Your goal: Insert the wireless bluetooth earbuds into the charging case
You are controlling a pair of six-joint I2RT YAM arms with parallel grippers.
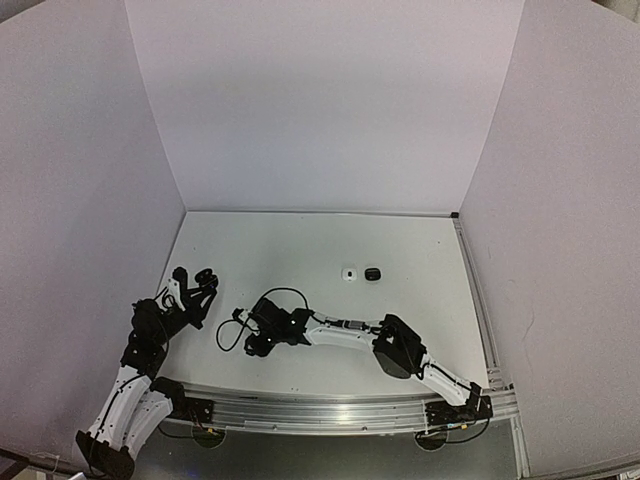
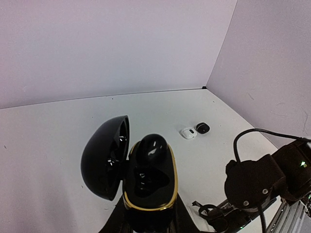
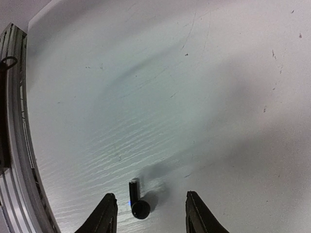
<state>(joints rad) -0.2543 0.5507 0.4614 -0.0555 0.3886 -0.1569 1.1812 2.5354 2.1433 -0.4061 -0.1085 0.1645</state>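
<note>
My left gripper (image 1: 198, 284) (image 2: 148, 216) is shut on an open black charging case (image 2: 148, 187) with a gold rim, held above the table. Its lid (image 2: 104, 158) hangs open to the left. One glossy black earbud (image 2: 151, 145) sits in the case's far slot; the near slot looks dark and empty. My right gripper (image 1: 254, 343) (image 3: 151, 213) is open, low over the table. A second black earbud (image 3: 137, 203) lies on the table between its fingers, nearer the left finger (image 3: 106, 213), touching neither. The other earbuds are out of view.
A small white rounded case (image 1: 349, 273) (image 2: 188, 132) and a small black one (image 1: 372, 273) (image 2: 202, 127) lie side by side mid-table. The right arm (image 1: 345, 332) stretches across the front, its cable (image 1: 228, 335) looping beside it. White walls enclose the table; a metal rail (image 1: 330, 410) lines the near edge.
</note>
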